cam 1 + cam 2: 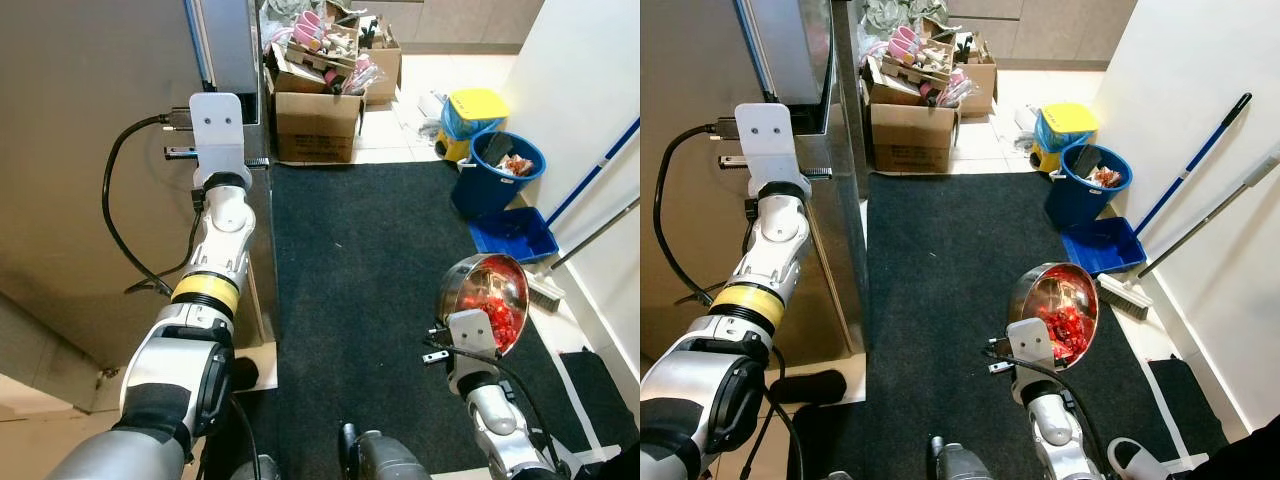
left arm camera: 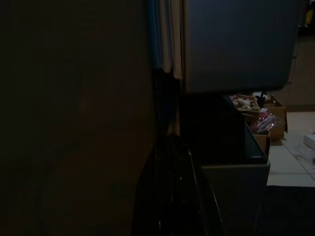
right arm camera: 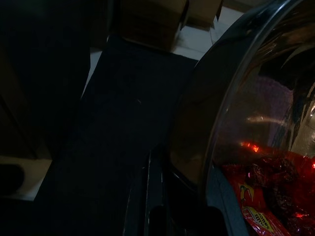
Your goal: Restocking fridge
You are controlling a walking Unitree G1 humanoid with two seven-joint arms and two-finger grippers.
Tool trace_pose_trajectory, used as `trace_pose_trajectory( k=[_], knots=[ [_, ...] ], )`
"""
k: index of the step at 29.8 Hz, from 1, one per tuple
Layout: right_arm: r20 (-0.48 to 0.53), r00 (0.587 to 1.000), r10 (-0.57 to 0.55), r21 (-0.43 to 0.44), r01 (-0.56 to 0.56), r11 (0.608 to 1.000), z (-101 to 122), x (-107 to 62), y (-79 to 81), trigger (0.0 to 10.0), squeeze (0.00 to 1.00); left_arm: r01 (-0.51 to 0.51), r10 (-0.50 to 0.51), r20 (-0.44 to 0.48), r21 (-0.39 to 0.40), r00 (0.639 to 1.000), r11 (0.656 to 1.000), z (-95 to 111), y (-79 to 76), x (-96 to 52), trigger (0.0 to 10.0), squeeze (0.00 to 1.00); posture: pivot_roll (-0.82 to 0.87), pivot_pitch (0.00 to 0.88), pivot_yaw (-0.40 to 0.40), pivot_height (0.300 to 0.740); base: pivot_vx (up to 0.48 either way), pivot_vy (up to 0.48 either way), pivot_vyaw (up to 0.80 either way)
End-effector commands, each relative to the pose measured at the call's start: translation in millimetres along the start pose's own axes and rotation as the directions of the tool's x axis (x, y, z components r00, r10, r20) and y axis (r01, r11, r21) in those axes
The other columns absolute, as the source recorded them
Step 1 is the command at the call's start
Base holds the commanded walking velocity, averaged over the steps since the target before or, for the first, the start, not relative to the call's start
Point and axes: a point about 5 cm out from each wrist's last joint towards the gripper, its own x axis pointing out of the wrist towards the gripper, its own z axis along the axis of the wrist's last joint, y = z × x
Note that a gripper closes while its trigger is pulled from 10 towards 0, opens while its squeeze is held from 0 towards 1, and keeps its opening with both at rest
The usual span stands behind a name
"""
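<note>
1. Over the black mat (image 1: 360, 300), right tool (image 3: 189, 196) is clamped on the rim of a steel bowl (image 1: 484, 300) holding red snack packets (image 1: 1065, 328).
2. Left of the mat, left tool (image 2: 170, 162) reaches the fridge door (image 1: 800, 60) edge; can't tell its fingers' state.
3. Beyond the mat: cardboard boxes (image 1: 315, 120), blue bucket (image 1: 500, 170).

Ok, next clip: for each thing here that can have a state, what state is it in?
Metal bowl: held up at its rim by the right gripper, tilted, red wrapped packets inside.
Fridge door: looks shut, the left gripper at its edge.
Blue bin: open, rubbish inside.
Yellow-lidded container: lid on.
Cardboard boxes: open, stuffed full.
Broom: leaning against the wall.
</note>
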Motion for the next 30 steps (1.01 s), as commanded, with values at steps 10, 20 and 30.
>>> trace_pose_trajectory(
  k=[10,20,30],
  knots=[
    [0.011,1.000,-0.020,0.002,0.020,1.000,1.3,-0.3,-2.5,10.0,0.00,0.058,-0.048,-0.126,0.074,0.991,0.996,-18.9,-6.1,-3.2,10.0,0.00,-0.08,0.152,-0.041,0.740,0.000,0.000,0.00],
    [0.007,1.000,-0.022,0.000,0.022,1.000,-0.8,-2.2,-3.2,10.0,0.00,0.076,-0.066,-0.177,0.049,0.982,0.996,-24.4,-12.7,-5.5,10.0,0.91,-0.09,0.155,-0.042,0.740,0.000,0.000,0.00],
    [0.010,1.000,-0.025,-0.002,0.025,1.000,0.7,-0.9,-4.8,10.0,0.00,0.103,-0.098,-0.168,0.023,0.981,0.994,-20.9,-20.5,-5.2,10.0,1.00,-0.09,0.150,-0.041,0.740,0.000,0.000,0.00]
  ],
)
